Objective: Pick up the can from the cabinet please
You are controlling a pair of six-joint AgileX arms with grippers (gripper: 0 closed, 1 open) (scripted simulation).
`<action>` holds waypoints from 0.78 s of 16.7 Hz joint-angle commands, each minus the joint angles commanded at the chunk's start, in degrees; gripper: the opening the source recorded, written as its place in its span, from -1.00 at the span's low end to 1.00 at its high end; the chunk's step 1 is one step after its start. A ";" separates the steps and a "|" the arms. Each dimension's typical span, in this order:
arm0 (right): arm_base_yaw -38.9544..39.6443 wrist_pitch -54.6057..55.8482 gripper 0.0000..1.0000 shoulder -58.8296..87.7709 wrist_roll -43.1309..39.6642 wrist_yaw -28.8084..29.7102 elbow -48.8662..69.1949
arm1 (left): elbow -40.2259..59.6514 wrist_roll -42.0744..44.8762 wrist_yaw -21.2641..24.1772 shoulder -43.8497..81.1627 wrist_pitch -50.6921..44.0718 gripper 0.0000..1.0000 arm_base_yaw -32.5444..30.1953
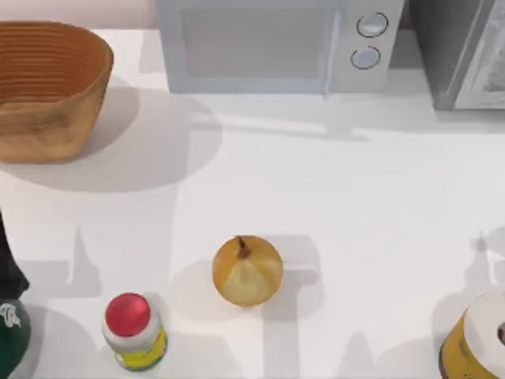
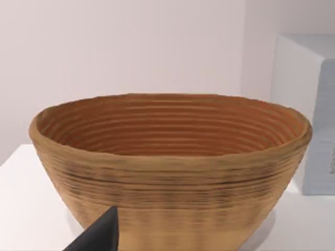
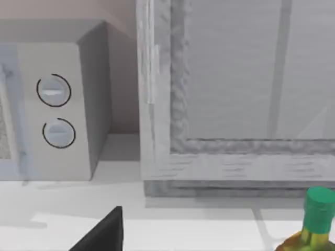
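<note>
Your right end effector (image 3: pixel 102 232) shows as a dark wedge low in the right wrist view, aimed at the cabinet (image 3: pixel 235 89). You cannot tell whether it is open or closed. The same goes for the left end effector (image 2: pixel 97 238), idle in front of the basket (image 2: pixel 167 172). The main risk is going straight for the cabinet: its front looks shut, no can is visible behind it, and a push there would just strike the panel. A green-capped bottle (image 3: pixel 316 222) stands near the cabinet's base, and a careless sweep could knock it over. The likeliest can (image 1: pixel 472 343) is the yellow-walled, pale-topped cylinder standing upright on the surface (image 1: pixel 355 205) at the near right corner of the top view, well apart from the cabinet and partly cut off by the frame. A smooth round wall so close to the corner could slip or tip under an off-centre grasp.
</note>
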 joint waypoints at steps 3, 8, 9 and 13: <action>0.04 -0.10 1.00 0.47 0.01 0.11 0.60 | 0.00 0.00 0.00 0.00 0.00 1.00 0.00; 1.22 -2.73 1.00 9.81 0.16 1.74 12.51 | 0.00 0.00 0.00 0.00 0.00 1.00 0.00; 1.64 -3.68 1.00 12.88 0.20 2.21 16.42 | 0.00 0.00 0.00 0.00 0.00 1.00 0.00; 3.75 -8.43 1.00 27.76 0.36 4.35 35.33 | 0.00 0.00 0.00 0.00 0.00 1.00 0.00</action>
